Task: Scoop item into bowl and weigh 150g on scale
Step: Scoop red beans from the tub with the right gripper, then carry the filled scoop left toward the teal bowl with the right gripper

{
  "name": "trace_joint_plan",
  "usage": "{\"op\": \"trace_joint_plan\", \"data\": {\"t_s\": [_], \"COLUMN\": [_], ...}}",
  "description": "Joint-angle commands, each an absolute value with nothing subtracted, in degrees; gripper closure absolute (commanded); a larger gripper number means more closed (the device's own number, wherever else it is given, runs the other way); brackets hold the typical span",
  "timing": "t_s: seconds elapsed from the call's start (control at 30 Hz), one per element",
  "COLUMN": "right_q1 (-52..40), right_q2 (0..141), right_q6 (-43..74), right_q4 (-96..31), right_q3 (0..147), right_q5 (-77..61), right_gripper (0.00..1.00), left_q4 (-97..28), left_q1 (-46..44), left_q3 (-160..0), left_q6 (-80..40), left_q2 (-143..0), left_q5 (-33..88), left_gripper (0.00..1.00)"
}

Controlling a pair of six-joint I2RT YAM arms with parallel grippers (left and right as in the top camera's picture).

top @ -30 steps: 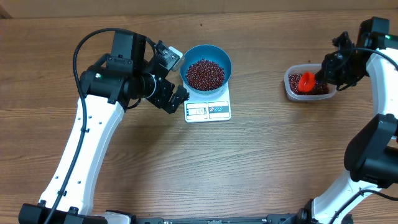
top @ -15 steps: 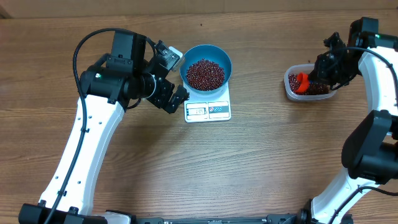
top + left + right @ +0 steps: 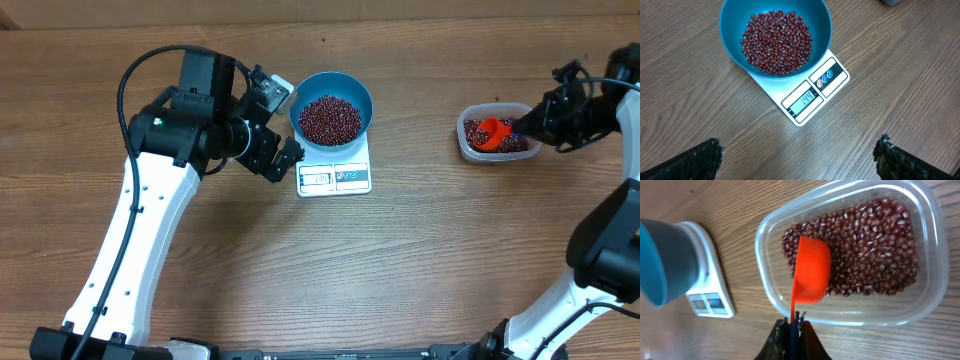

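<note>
Red-brown beans heaped in the blue bowl, which sits on the white kitchen scale. The display reads 144, so the load appears slightly short of target. The left gripper hovers beside the scale with its fingers spread wide, holding nothing. Well apart on the wooden table, the clear plastic tub holds the reserve beans. The orange scoop lies over them, its thin handle pinched between the pressed-together fingers of the right gripper. Whether the scoop carries beans cannot be told.

Hazards from here:
- **Overshoot.** Only a small top-up seems needed, and a full scoop tipped at once would likely pass the target.
- **Spillage.** The path from tub to bowl is long, and any tilt would scatter beans on the table.
- **Handle slip.** The narrow handle may twist in the pinch and dump the load early.
- **False reading.** Knocking the bowl's rim could shift it on the scale and disturb the reading.
</note>
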State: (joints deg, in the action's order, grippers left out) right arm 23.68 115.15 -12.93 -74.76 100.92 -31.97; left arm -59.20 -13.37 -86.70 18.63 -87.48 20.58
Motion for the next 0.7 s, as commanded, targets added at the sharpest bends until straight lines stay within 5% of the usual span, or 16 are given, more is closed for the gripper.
{"op": "trace_joint_plan", "data": {"t_s": [0.0, 0.67], "right_q1": [26.0, 27.8], "right_q2": [115.7, 113.5], "right_q6": [-17.3, -23.2], "right_q4": [-75.7, -80.9], "right_q3": [102.9, 103.0], "right_q5": [-40.5, -55.7], "right_gripper": [0.96, 0.96], "left_q4": [-59.4, -59.4], "left_q1": [-13.1, -13.1], "left_q3": [-86.4, -86.4], "left_q6": [19.7, 19.7], "left_q2": [-86.3, -86.2], "left_q5": [20.4, 20.4], "left_gripper": [0.00, 0.00]}}
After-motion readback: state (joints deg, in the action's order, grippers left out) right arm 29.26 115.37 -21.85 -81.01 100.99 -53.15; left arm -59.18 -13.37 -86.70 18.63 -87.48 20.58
